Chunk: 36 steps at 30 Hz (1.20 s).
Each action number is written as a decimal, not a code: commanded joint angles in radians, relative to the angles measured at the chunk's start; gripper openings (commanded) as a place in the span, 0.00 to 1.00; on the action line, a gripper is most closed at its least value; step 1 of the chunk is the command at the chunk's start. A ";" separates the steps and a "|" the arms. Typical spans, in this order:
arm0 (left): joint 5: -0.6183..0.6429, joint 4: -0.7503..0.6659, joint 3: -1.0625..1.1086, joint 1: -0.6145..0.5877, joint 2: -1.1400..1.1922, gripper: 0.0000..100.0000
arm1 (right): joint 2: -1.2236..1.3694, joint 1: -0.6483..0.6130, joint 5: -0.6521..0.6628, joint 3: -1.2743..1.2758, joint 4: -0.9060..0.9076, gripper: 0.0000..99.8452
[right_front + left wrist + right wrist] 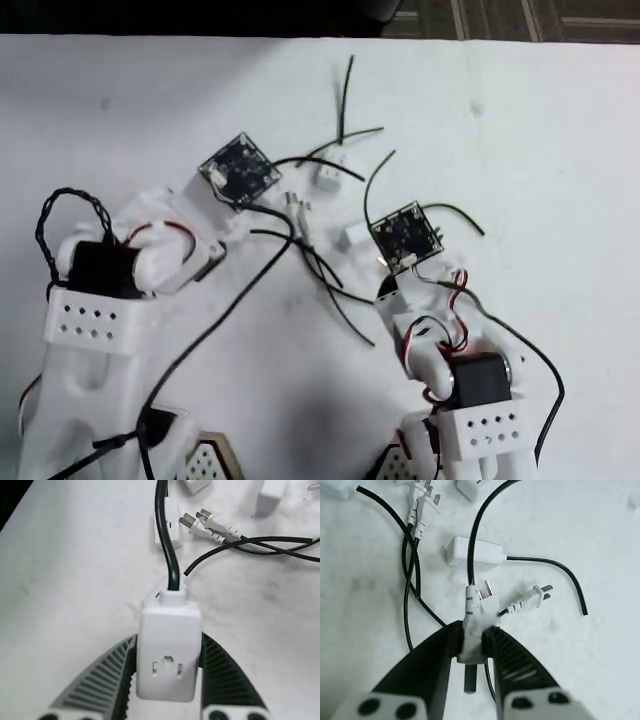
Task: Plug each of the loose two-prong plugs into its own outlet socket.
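Observation:
My left gripper (168, 641) is shut on a white outlet socket (167, 650); its slotted face points at the wrist camera and a black cord (170, 555) leaves its far end. My right gripper (474, 630) is shut on a white two-prong plug (477, 611), with its prongs (487, 587) pointing back toward the wrist camera. A second loose plug (532, 598) lies just beside it. Beyond lies a free white socket (472, 552). In the high view, two loose sockets (330, 176) (358, 237) lie between the arms, with a pair of plugs (297, 207) near them.
Black cords (320, 270) cross the white table (520, 150) between the arms. Two more plugs (210, 525) and another socket (167, 527) lie ahead of the left gripper. The arms' white bases (90, 320) (485, 425) stand at the near edge.

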 commanded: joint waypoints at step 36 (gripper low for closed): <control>-0.124 -0.235 0.614 -0.059 -0.160 0.25 | -0.015 0.002 -0.002 -0.006 -0.016 0.02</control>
